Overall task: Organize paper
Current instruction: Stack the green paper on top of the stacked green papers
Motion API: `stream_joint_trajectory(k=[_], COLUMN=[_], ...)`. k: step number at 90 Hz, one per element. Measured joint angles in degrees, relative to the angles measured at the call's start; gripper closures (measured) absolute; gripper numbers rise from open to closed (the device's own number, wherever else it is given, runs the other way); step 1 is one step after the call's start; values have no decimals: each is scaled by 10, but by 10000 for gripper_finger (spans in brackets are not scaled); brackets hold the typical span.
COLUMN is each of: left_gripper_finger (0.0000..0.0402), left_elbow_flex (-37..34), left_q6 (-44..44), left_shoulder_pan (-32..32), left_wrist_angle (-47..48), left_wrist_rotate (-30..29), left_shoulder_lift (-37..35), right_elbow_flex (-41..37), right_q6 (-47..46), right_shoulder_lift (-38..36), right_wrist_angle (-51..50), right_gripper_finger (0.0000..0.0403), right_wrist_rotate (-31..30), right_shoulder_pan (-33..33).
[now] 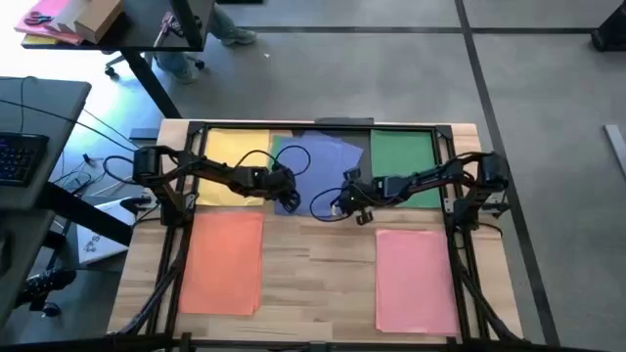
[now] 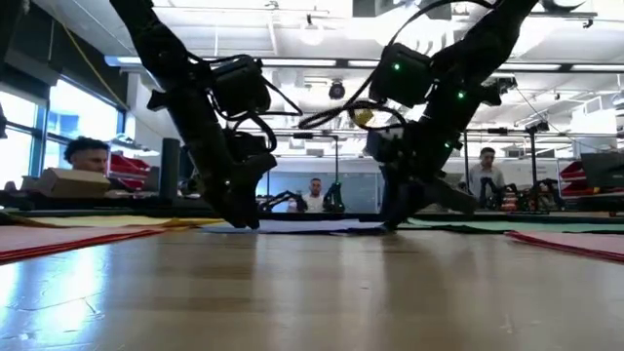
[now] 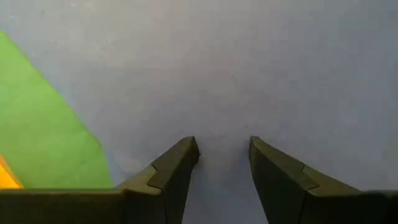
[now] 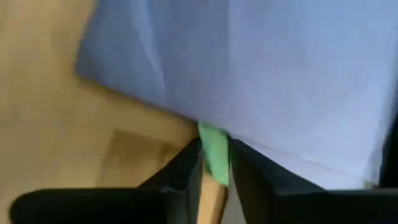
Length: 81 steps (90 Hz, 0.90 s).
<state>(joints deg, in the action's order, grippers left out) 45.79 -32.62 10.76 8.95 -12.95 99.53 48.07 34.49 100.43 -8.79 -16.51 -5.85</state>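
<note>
Blue paper point(image 1: 328, 156) lies askew at the table's far middle, between yellow paper point(image 1: 230, 154) and green paper point(image 1: 403, 161). A green sheet point(image 3: 43, 124) shows from under the blue one. Orange paper point(image 1: 223, 262) lies near left and pink paper point(image 1: 416, 282) near right. My left gripper point(image 1: 286, 198) stands open, pointing down over the blue paper's near left part point(image 3: 224, 74). My right gripper point(image 1: 340, 203) is at the blue paper's near edge, partly open, with a bit of green paper between its fingers. My left gripper's open fingertips point(image 3: 186, 152) are low over the blue sheet; I cannot tell whether they touch it. A narrow bit of green paper point(image 4: 214, 152) shows between my right gripper's two parted fingers, just beside the blue sheet's edge point(image 4: 186, 115). The rest of that green sheet is hidden by the blue one.
Bare wood point(image 1: 318, 284) lies between the orange and pink paper at the near middle. The arms' dark frame point(image 1: 323, 125) borders the far edge and sides. A desk with a keyboard point(image 1: 20, 156) stands left of the table. People point(image 2: 314, 193) sit in the room behind.
</note>
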Motion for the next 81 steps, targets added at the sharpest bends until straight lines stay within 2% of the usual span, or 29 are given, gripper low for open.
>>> stream_joint_trajectory(k=[8,24,34,42,55,68,81], left_gripper_finger=[257,257,257,257,257,257,257], left_elbow_flex=[0,0,0,0,0,0,8], left_q6=[-1,-1,-1,-1,2,3,2], left_shoulder_pan=[0,0,0,0,0,1,4], left_wrist_angle=[1,1,0,0,0,1,11], left_wrist_rotate=[2,3,9,15,17,20,29], left_shoulder_lift=[0,0,1,0,0,-1,-10], right_elbow_flex=[0,1,2,2,2,2,26], right_q6=[0,2,3,4,1,0,4], right_shoulder_lift=[1,3,4,4,5,4,-9], right_wrist_angle=[-7,-8,-8,-5,-5,-7,-59], right_gripper_finger=[351,324,321,338,394,401,403], right_wrist_rotate=[9,20,20,21,23,18,9], right_shoulder_pan=[-1,-1,-1,-1,-1,-1,-1])
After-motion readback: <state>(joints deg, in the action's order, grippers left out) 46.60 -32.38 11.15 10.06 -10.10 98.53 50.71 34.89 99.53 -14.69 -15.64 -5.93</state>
